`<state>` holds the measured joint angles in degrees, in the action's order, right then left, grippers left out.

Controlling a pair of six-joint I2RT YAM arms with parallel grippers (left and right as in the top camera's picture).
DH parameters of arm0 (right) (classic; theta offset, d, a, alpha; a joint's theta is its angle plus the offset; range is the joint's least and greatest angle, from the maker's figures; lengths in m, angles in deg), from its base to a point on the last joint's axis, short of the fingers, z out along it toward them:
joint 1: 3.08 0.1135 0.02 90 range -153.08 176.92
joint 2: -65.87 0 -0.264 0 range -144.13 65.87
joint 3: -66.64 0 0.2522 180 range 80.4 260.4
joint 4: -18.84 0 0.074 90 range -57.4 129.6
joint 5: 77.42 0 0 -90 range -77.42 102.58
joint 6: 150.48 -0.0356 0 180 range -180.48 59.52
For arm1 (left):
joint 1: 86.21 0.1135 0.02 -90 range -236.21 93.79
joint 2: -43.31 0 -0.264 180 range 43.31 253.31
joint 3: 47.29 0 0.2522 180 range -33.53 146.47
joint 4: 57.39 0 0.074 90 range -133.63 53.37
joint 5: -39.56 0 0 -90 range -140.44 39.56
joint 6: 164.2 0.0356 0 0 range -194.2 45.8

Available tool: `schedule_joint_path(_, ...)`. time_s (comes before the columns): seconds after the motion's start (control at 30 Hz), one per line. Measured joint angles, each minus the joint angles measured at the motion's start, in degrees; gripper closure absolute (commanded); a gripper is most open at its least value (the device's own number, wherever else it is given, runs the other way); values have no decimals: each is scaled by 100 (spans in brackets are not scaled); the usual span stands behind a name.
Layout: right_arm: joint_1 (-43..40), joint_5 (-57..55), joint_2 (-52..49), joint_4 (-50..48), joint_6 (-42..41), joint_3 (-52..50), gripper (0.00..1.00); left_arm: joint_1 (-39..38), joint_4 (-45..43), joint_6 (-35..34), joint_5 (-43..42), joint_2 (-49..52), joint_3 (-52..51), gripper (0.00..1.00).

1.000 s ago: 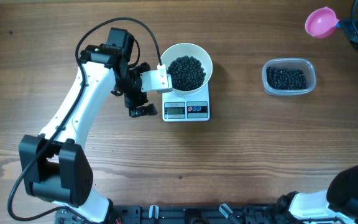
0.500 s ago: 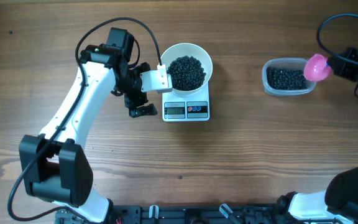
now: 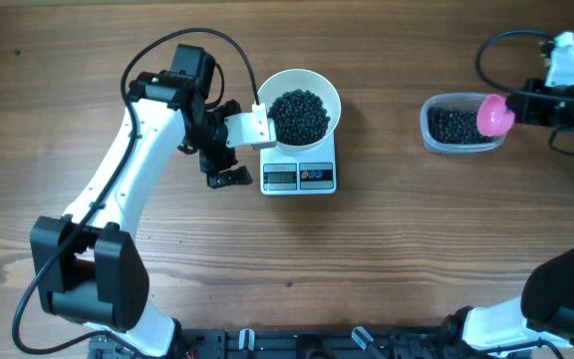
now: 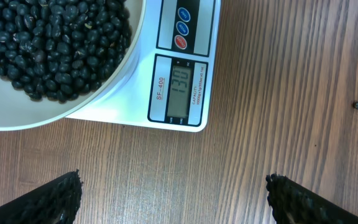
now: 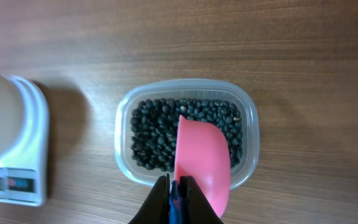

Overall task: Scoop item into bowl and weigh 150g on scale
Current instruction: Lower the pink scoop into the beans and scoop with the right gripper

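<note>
The white bowl (image 3: 319, 88), heaped with black beans (image 3: 299, 116), sits on the scale (image 3: 299, 178) near the middle of the table's (image 3: 417, 249) far edge, and the scale's display (image 4: 179, 89) reads 130. The left gripper (image 4: 176, 199) hovers over bare wood just beside the scale's left side, its jaws spread wide and empty. The right gripper (image 5: 178, 200) is pinched tight on the handle of a pink scoop (image 5: 202, 165), whose cup hangs over the right end of the clear tub (image 5: 124, 124) holding more beans, toward the table's far right corner.
</note>
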<state>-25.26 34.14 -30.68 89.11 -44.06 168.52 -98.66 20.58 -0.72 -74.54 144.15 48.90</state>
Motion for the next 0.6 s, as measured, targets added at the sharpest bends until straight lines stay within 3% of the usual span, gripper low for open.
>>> schedule_joint_path(0.33,647,-1276,-2,-210,535,0,96,0,2,0,0,0,0,0)
schedule_joint_path(0.6,966,-1639,-481,-363,647,0,96,0,2,0,0,0,0,0)
